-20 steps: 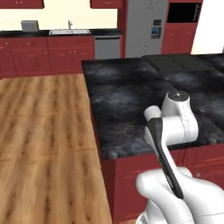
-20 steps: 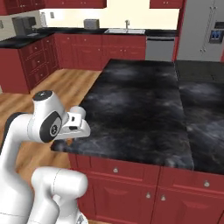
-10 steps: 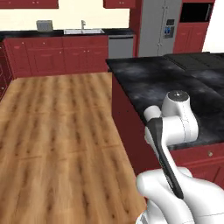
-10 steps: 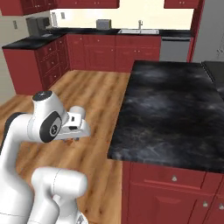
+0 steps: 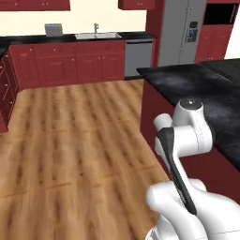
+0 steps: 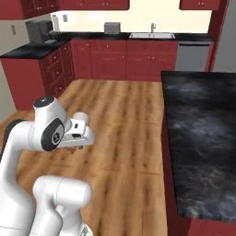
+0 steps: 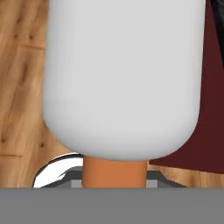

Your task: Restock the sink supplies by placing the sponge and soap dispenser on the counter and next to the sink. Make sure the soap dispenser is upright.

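Carried across the kitchen: the soap dispenser (image 7: 124, 78), a white bottle with an orange pump neck at 6 o'clock in the hand view, sits clamped in the narrowly closed gripper (image 6: 76, 146), held over the wood floor (image 5: 79, 140). The sink (image 5: 97, 36) lies well apart at 12 o'clock on the far counter (image 5: 61, 40). The rounded shell looks light, stiff and slippery; the narrow neck probably offers the surest hold.
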Available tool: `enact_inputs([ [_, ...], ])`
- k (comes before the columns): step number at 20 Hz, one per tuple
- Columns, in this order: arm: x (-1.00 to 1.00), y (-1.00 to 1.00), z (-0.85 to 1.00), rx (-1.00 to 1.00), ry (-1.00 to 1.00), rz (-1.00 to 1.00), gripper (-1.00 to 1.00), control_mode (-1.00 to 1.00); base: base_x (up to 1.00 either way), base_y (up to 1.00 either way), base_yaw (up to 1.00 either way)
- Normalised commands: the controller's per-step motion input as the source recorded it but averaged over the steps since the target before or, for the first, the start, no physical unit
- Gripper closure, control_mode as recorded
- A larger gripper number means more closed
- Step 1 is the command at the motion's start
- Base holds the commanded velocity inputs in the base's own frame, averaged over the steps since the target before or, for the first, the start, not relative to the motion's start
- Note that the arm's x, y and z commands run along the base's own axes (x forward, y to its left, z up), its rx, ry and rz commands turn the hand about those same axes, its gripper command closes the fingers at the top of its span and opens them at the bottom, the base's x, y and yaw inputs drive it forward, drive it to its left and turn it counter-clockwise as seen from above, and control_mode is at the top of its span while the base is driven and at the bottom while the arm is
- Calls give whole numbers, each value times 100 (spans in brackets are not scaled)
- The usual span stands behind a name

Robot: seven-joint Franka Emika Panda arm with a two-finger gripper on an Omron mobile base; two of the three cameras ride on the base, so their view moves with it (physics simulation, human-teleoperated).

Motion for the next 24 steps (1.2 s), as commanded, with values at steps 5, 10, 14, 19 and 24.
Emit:
enact_inputs([
  [5,0,0,0,0,0,0,100,100,100,97,-18],
  [10,0,0,0,0,0,0,100,100,100,68,-15],
  [14,0,0,0,0,0,0,100,100,100,47,-12],
  [19,0,0,0,0,0,0,100,100,100,32,-10],
  [24,0,0,0,0,0,0,100,100,100,30,-8],
])
